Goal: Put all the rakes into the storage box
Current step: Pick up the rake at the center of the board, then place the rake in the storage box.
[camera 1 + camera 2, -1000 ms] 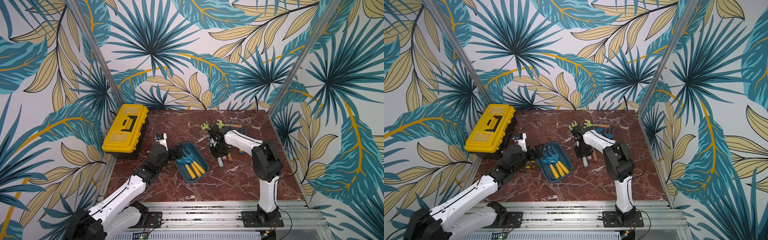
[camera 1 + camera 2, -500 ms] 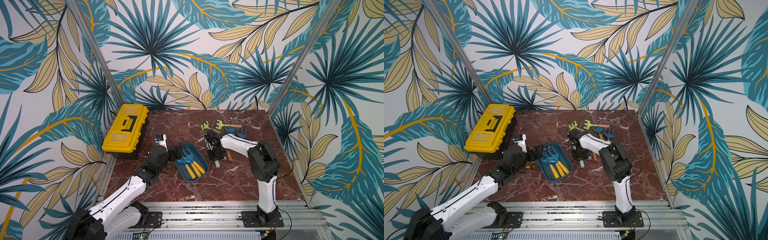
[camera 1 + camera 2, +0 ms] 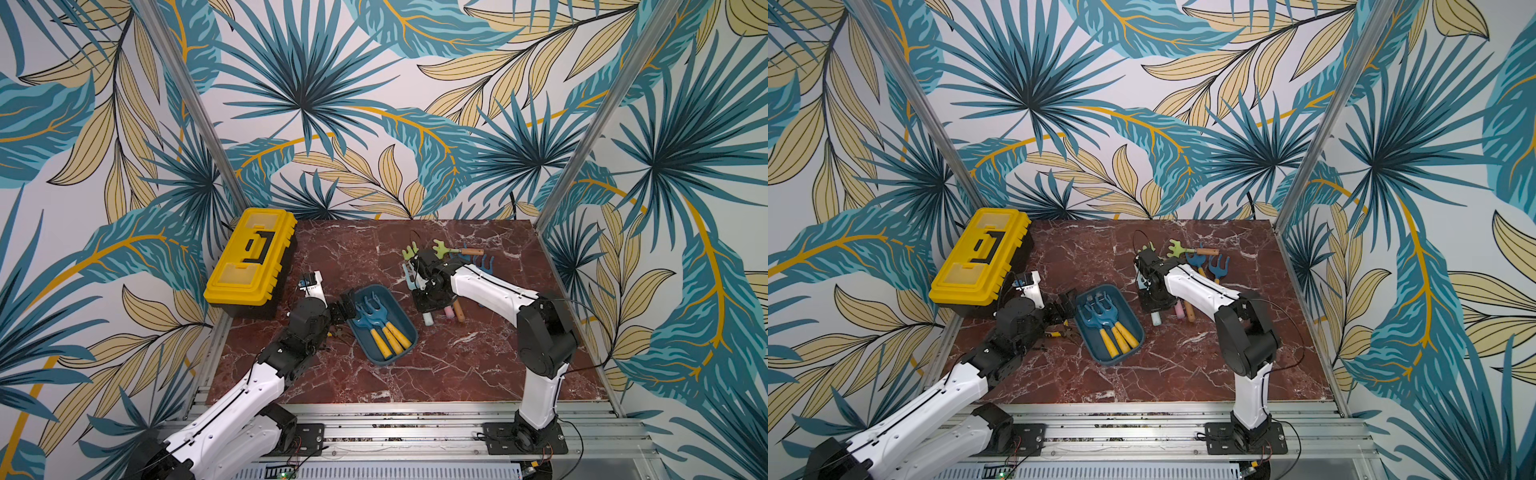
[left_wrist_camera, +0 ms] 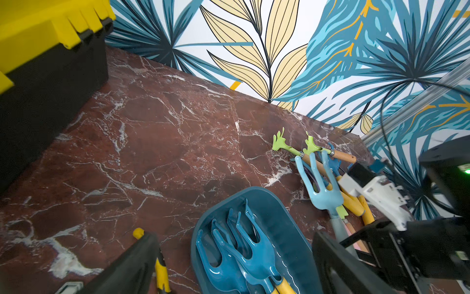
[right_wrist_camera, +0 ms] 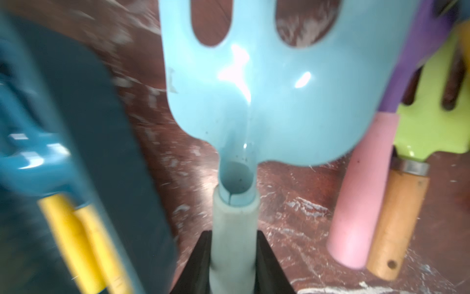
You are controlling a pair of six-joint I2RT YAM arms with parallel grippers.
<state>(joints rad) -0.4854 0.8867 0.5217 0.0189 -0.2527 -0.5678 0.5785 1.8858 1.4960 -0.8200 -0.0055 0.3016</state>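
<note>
Right claw [image 5: 232,257]: hidden beneath its own wrist housing in both top views. In the right wrist view its black fingers [image 5: 198,264] run off the frame edge.
Light-blue rake [image 5: 267,101]: tine tips cropped. In both top views the arm covers most of the handle.
Storage box [image 5: 89,152]: blurred and cropped, contents smeared.
Left wrist view: yellow toolbox [image 4: 38,63] cropped. Yellow-handled tool [image 4: 161,272] sits partly behind a finger of the left claw [image 4: 233,234]; kind unclear.
</note>
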